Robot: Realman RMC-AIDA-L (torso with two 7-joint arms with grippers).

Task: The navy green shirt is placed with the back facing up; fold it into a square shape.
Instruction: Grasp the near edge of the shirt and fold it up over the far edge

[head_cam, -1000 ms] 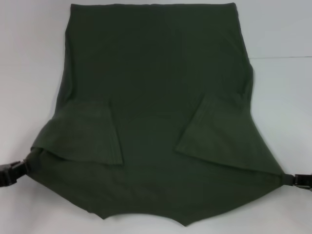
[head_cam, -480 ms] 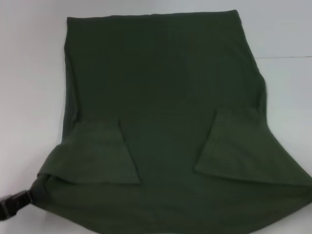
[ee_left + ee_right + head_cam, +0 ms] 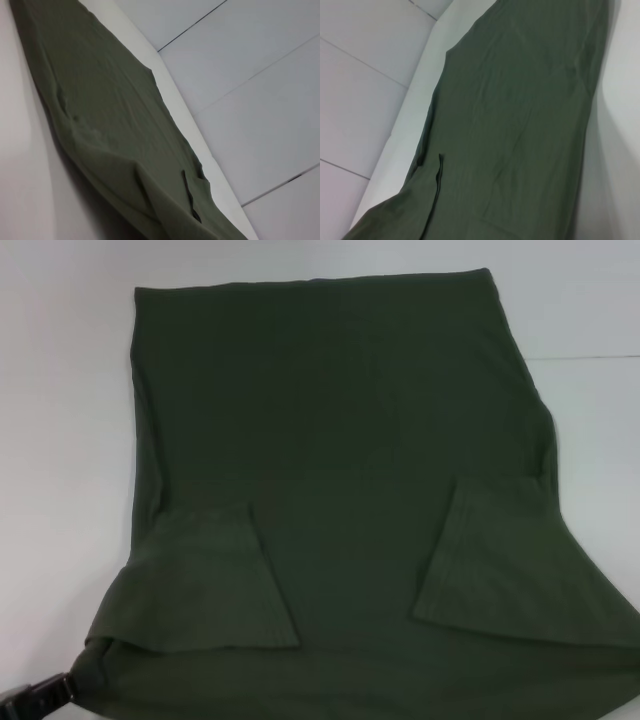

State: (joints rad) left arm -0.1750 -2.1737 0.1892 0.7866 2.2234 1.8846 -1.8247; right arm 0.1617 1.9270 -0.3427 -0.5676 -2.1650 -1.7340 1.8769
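Note:
The dark green shirt lies plain side up and covers most of the white table in the head view, its far hem straight across the back. Both sleeves are folded inward as paler flaps, one on the left and one on the right. My left gripper shows at the bottom left, shut on the shirt's near left corner. The right gripper is out of view; the shirt's near right corner runs off the picture. The left wrist view shows the shirt stretched along the table, and so does the right wrist view.
Bare white table borders the shirt on the left, at the back and on the right, with a thin seam line at the right. The wrist views show grey floor tiles beyond the table edge.
The whole shirt has slid toward me across the table. The left gripper has sunk toward the bottom left corner, and the right gripper has left the picture.

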